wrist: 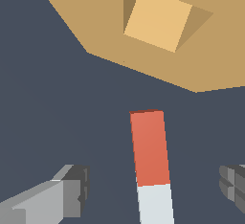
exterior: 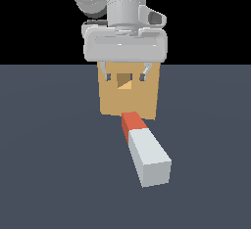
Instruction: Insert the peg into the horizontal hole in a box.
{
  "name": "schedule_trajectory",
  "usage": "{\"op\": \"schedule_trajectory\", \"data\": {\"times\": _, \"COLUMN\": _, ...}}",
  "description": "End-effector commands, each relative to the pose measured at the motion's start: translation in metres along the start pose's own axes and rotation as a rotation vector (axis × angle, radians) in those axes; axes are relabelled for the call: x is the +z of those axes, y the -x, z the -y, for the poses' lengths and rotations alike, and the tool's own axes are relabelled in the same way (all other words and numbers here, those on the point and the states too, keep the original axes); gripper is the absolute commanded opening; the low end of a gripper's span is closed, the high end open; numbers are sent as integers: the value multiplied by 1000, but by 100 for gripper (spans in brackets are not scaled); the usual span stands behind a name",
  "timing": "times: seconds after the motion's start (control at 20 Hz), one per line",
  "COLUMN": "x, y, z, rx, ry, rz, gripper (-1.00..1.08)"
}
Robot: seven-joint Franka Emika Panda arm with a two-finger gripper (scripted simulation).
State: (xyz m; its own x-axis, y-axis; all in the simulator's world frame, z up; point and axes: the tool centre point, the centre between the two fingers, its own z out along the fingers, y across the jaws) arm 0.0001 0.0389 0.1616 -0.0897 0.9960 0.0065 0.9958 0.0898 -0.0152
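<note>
While the end effector [exterior: 124,74] hangs wide open and empty, the stiff white-grey square bar with red-orange tip [exterior: 145,148] is best gripped mid-white.

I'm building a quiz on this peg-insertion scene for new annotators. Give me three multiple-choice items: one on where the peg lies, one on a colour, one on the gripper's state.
1. Where is the peg?
A. Lying on the floor in front of the box
B. Pushed into the hole
C. Held between the fingers

2. What colour is the peg's end nearest the box?
A. Blue
B. Red-orange
C. Green

3. What state is the gripper in?
A. Shut on the peg
B. Shut on the box
C. Open, holding nothing

Key:
1 A: in the exterior view the peg rests flat on the dark floor, with the hole unfilled.
2 B: both views show the red-orange end pointing toward the box.
3 C: in the wrist view the fingers stand wide apart on either side of the peg, clear of it.
</note>
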Motion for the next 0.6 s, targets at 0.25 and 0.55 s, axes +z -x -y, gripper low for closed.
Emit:
{"op": "schedule_trajectory", "data": {"times": 0.25, "x": 5, "y": 8, "z": -1, "rx": -6, "ry": 1, "rz": 1, "gripper": 100}}
{"op": "schedule_trajectory", "data": {"times": 0.55, "x": 25, "y": 37, "z": -6, "rx": -28, "ry": 4, "rz": 3, "gripper": 100}}
